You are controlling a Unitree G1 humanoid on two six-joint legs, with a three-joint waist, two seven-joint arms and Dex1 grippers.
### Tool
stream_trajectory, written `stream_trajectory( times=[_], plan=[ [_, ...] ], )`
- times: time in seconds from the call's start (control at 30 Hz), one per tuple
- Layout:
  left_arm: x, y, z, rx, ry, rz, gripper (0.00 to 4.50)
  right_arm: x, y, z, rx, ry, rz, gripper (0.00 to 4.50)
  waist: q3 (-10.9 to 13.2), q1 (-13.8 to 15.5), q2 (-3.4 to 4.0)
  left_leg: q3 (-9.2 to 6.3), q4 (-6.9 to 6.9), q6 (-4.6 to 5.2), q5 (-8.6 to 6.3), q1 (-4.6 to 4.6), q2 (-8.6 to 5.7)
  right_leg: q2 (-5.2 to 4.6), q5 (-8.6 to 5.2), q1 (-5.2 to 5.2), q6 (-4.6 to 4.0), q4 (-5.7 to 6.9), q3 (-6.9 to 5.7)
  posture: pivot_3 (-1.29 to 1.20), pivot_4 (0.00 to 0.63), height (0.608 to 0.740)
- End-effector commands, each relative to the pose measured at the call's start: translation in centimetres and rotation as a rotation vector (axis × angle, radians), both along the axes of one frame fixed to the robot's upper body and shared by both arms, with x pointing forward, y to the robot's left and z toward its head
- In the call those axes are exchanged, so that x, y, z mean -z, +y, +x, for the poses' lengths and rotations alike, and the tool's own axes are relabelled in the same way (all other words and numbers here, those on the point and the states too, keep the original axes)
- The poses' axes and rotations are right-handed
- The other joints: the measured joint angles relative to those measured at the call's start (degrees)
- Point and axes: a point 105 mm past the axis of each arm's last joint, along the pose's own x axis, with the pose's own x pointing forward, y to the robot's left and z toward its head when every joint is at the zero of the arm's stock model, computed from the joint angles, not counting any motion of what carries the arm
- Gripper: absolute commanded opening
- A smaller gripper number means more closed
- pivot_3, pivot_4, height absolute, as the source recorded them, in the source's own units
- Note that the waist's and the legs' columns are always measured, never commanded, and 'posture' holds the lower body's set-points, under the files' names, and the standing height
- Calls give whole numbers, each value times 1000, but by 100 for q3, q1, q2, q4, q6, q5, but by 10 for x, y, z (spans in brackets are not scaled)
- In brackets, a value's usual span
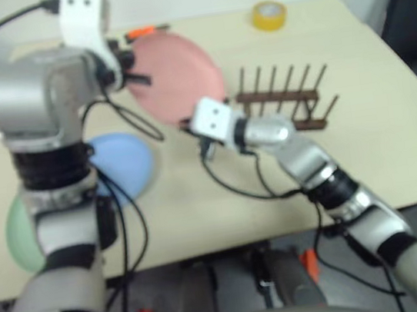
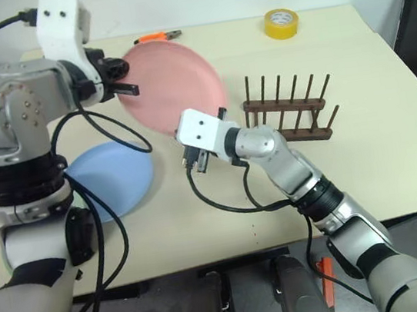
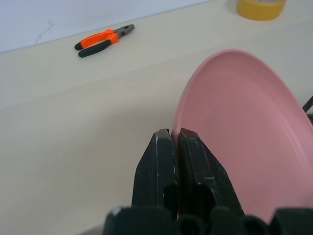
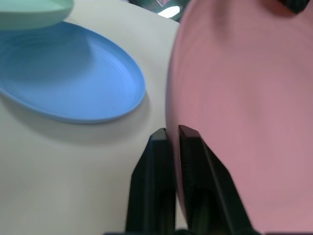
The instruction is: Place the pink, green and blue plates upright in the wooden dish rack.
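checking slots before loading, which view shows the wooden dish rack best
The right eye view: the small dark brown wooden dish rack stands sharp and whole, its pegs bare. The left eye view shows it too, blurrier. The wrist views look at the plates instead.

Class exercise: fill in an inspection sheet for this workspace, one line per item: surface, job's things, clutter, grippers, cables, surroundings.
Surface: beige table.
Job's things: pink plate held off the table; blue plate and green plate lie flat; wooden dish rack holds no plate.
Clutter: yellow tape roll, orange pliers.
Grippers: left gripper and right gripper both shut on the pink plate's rim.
Cables: black cables loop over the table.
Surroundings: pale wall behind.
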Motion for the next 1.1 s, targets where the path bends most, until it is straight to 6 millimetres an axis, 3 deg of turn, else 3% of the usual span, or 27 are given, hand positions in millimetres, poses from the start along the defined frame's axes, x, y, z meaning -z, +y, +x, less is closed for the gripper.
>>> stream_trajectory(
  times=[0.03, 0.13, 0.3, 0.43, 0.53, 0.57, 0.67, 0.7, 0.77, 0.83, 0.93, 1.03, 1.1],
  plan=[
    [-16, -12, -7, 64, -53, -17, 0, -23, -4, 4, 7, -66, 45, 25, 0, 0, 0, 0, 0, 0, 0, 0, -1, 0, 0, 0, 0, 0, 0, 0, 150, 740],
    [-21, -18, -10, 105, -81, -27, 0, -26, -6, 2, -5, -50, 75, 25, 0, 1, 0, 1, 1, 0, 0, 0, -2, -1, 0, 0, -1, 0, 1, 0, 150, 740],
    [-30, -22, -14, 135, -113, -80, 1458, -39, -9, 2, -24, -39, 124, 0, 0, 5, 0, -1, 1, 0, 0, 0, 0, -1, 1, 1, -2, 0, -1, 0, 150, 740],
    [-78, -15, -26, 172, -219, -234, 2872, -50, -6, 1, -49, -7, 190, 0, 0, -11, -1, 0, 3, 0, 0, 0, 1, 1, 5, 1, -8, -1, 0, 0, 150, 740],
    [-126, -7, -53, 277, -322, -341, 2872, -61, -4, 0, -75, 27, 257, 0, 4, -76, -7, -1, 2, 0, 0, -2, 3, 4, 5, 0, -8, -2, -3, 0, 150, 740],
    [-135, -5, -60, 298, -344, -354, 2872, -63, -4, -1, -79, 38, 274, 0, 4, -114, -7, -2, -2, 0, 0, -1, 4, 5, 5, 0, -8, -5, -3, 0, 150, 740],
    [-161, 19, -107, 450, -521, -339, 2872, -81, -11, 6, -68, 96, 395, 0, 6, -180, -1, 12, -15, -1, 0, 13, 4, 0, 4, 0, -8, -4, 3, 0, 150, 740],
    [-160, 25, -119, 478, -555, -311, 2872, -88, -15, 8, -64, 122, 440, 0, 7, -199, 0, 17, -16, -1, 0, 16, 10, -4, 4, -2, -9, 0, 6, 0, 150, 740],
    [-136, 32, -133, 537, -542, -239, 2872, -111, -33, 16, -50, 235, 616, 0, 7, -210, 2, 8, -13, -9, 3, 17, 18, -8, 4, -2, -9, 6, 7, 0, 150, 740],
    [-99, 28, -149, 652, -474, -181, 2872, -133, -63, 27, -17, 324, 772, 0, 7, -172, 2, -2, -20, -42, 20, 23, 20, -14, 6, 1, -18, 14, 0, 0, 150, 740],
    [-61, 17, -164, 780, -392, -116, 2872, -153, -96, 31, 10, 369, 879, 0, 3, -60, -17, -16, -4, -68, 37, 9, 21, -13, 27, 3, -69, 4, -25, 0, 150, 740],
    [-15, -4, -166, 882, -265, 44, 2872, -179, -136, 25, 40, 370, 967, 0, 3, 11, -16, -22, 1, -64, 40, 18, 15, -21, 15, 24, -107, -15, -24, 0, 150, 740],
    [12, -14, -151, 883, -198, 120, 2872, -186, -166, 23, 140, 363, 970, 0, 3, 74, -15, -17, 1, -60, 42, 18, 7, -23, 15, 27, -108, -19, -18, 0, 150, 740]
  ],
)
